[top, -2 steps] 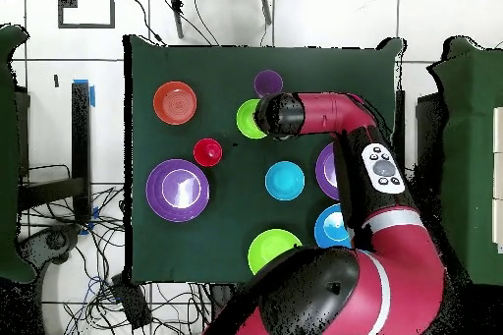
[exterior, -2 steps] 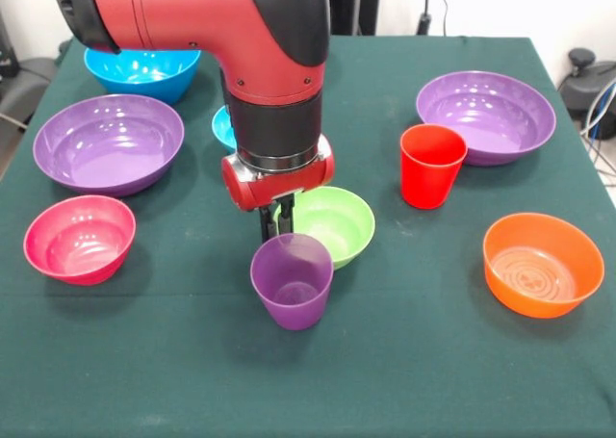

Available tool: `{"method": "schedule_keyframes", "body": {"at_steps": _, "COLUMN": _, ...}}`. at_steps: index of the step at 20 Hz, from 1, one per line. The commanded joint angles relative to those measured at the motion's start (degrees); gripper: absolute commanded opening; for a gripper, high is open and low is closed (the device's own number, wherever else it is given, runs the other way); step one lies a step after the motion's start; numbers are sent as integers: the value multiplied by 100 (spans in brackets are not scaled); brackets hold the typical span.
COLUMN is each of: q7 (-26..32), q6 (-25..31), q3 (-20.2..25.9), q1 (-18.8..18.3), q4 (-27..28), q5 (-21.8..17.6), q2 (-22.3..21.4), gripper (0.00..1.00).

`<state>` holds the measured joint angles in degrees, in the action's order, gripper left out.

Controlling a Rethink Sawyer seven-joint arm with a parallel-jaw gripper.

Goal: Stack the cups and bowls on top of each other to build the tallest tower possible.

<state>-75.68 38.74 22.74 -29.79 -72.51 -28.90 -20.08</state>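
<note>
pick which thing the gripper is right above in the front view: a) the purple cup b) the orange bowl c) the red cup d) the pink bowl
a: the gripper hangs at the far rim of the purple cup, beside the green bowl; the red cup stands apart.

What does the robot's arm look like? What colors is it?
The arm is thick, round and shiny red, with black bands at its joints. The overhead view shows a light grey oval button panel on its side. The wrist ends in a rounded red block, and the small gripper below it has thin black fingers.
</note>
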Motion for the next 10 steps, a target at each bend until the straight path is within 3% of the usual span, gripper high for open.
{"method": "schedule_keyframes", "body": {"at_steps": 1, "q7": -338, "q6": 618, "q3": -399, "q1": 218, "q4": -265, "q5": -79, "q2": 799, "gripper": 0}}
{"method": "schedule_keyframes", "body": {"at_steps": 10, "q7": -514, "q6": 310, "q3": -569, "q1": 258, "q4": -530, "q5": 35, "q2": 766, "gripper": 0}}
